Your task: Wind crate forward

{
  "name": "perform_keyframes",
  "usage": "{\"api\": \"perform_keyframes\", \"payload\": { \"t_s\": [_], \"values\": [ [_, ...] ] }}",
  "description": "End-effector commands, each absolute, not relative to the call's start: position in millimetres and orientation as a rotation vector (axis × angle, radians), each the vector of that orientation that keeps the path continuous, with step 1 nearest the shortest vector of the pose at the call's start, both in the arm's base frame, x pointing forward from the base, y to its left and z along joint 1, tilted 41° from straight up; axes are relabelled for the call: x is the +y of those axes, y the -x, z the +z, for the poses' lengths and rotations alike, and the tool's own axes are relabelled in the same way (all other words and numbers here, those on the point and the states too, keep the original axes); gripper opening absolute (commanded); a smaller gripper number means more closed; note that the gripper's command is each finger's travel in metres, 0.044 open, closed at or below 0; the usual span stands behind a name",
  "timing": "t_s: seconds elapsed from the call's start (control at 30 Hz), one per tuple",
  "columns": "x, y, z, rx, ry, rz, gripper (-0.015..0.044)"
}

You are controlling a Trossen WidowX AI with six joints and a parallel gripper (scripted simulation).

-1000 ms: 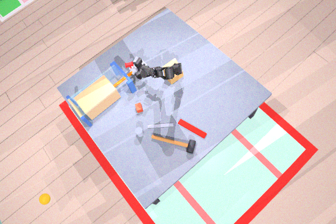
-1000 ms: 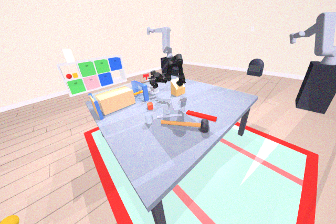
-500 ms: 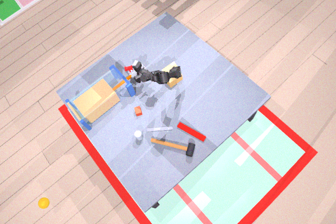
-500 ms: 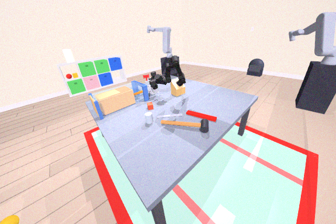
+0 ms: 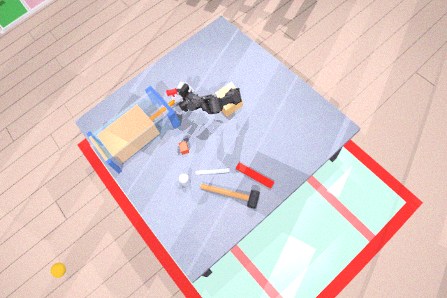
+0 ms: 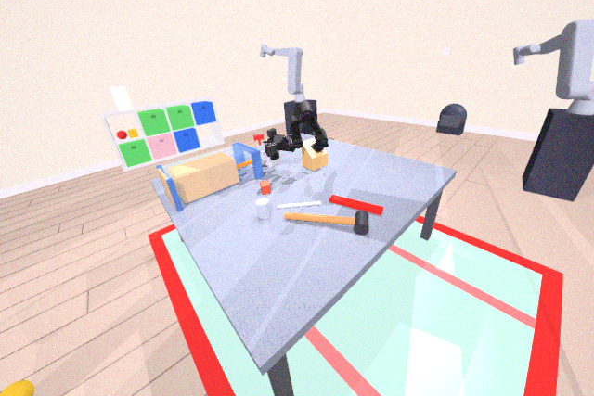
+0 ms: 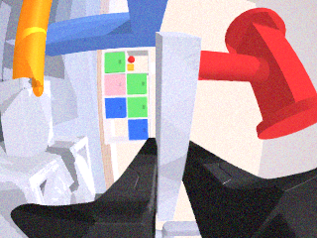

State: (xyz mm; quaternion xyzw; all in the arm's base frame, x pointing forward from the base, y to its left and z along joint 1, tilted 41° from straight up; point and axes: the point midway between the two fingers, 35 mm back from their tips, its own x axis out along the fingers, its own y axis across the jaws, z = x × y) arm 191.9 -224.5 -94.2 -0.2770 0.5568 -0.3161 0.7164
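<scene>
My gripper [image 5: 182, 91] [image 6: 271, 136] [image 7: 164, 143] is shut on the winch handle's grey bar; its red knob [image 5: 171, 91] [image 6: 259, 137] [image 7: 292, 59] points up. The handle is held above the bench beside the white winch [image 5: 181, 84] [image 6: 273, 159] [image 7: 30, 174], which the arm partly hides. The square key and the winch's round hole are not visible. The tan crate [image 5: 128, 127] [image 6: 206, 173] sits flat in the clear cubby. An orange strap [image 5: 162, 109] [image 6: 244, 163] [image 7: 31, 40] runs from it to the winch. A gap separates the crate's front from the blue steel frame [image 5: 173, 118] [image 6: 259, 166] [image 7: 146, 20].
A wooden block [image 5: 235, 106] [image 6: 314, 160] stands below the arm. A small orange block [image 5: 184, 147] [image 6: 265, 187], a white cylinder [image 5: 184, 179] [image 6: 263, 208], a pale rod [image 5: 213, 171] [image 6: 300, 204], a red bar [image 5: 254, 175] [image 6: 355, 204] and a mallet [image 5: 225, 192] [image 6: 318, 218] are farther off.
</scene>
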Motion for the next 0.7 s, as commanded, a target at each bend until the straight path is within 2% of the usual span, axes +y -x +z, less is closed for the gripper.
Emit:
{"api": "perform_keyframes", "payload": {
  "t_s": [0.0, 0.67],
  "values": [
    [-224.6, -190.8, -95.6, 1.234, 0.613, -0.719, 0.0],
    [-217.2, -192.7, -97.2, 1.23, 0.614, -0.718, 0.0]
  ]
}}
